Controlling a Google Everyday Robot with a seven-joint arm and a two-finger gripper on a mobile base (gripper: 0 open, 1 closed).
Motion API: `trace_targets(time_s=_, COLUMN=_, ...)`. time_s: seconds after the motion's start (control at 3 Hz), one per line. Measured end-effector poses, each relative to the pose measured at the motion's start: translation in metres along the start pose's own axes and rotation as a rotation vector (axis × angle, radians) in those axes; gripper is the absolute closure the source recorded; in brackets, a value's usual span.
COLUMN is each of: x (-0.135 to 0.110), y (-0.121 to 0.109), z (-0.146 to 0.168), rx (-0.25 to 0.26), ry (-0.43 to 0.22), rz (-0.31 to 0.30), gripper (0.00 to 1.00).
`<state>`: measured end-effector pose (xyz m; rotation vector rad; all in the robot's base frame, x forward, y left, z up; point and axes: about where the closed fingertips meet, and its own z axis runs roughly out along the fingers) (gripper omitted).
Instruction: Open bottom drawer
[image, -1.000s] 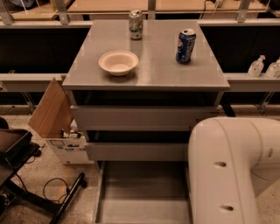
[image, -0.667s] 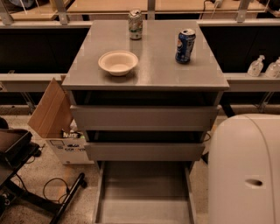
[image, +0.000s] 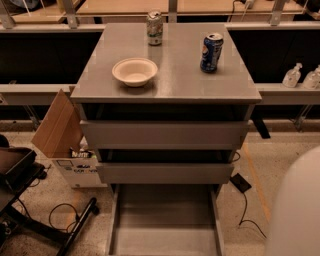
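The bottom drawer (image: 165, 220) sits pulled out; shallow grey interior showing (end effector out of view).

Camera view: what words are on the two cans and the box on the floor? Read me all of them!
Blue can: a logo and letters, too blurred to read.
Green-and-white can: print, too blurred to read.
Cardboard box: dark print, too blurred to read.
No quotable text anywhere. The hand is out of view; only the white arm shows at the lower right.
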<state>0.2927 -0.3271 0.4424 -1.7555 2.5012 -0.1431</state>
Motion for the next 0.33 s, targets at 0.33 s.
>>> trace_targets(time_s=0.33, x=0.0042, y=-0.02, z=-0.0457, rx=0.119, ry=-0.031, rz=0.031, gripper=1.0)
